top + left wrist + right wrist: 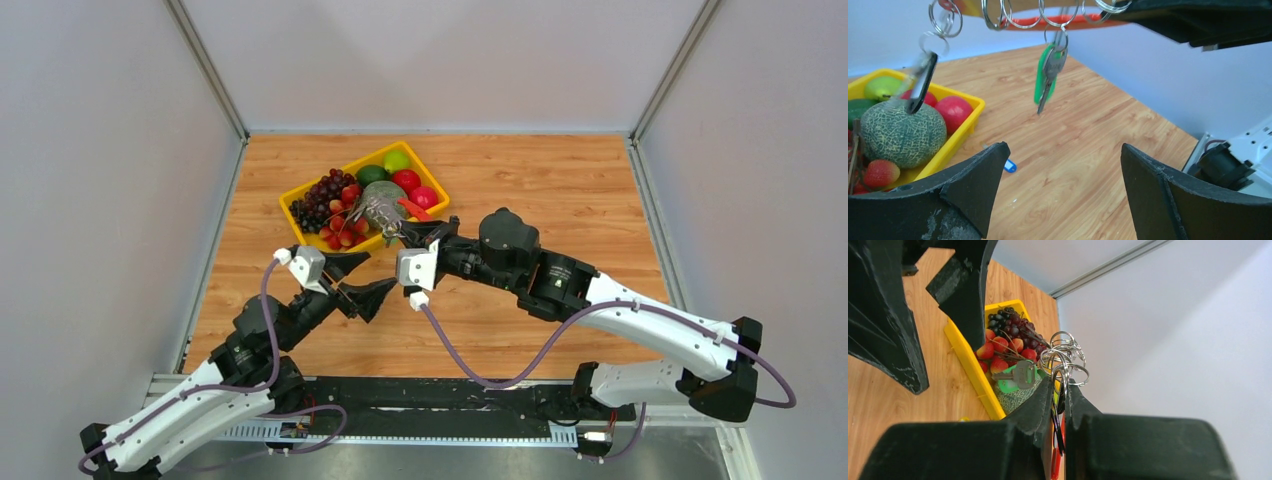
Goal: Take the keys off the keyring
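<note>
My right gripper (pixel 408 233) (pixel 1059 385) is shut on the red keyring (pixel 1063 21) (pixel 1056 460) and holds it up in the air by the yellow tray. Several silver split rings (pixel 1065 356) hang from it. A silver key with a green tag (pixel 1049 70) (pixel 1019 376) dangles from one ring, and another key with a dark tag (pixel 922 80) hangs further left. In the top view the keys (pixel 378 213) hang over the tray's near corner. My left gripper (pixel 380 272) (pixel 1064 146) is open and empty, below and short of the hanging keys.
The yellow tray (pixel 340 172) (pixel 965 132) holds grapes, strawberries, a melon (pixel 900 132) and other fruit. A small blue tag (pixel 1009 166) lies on the wooden table beside the tray. White walls stand on three sides.
</note>
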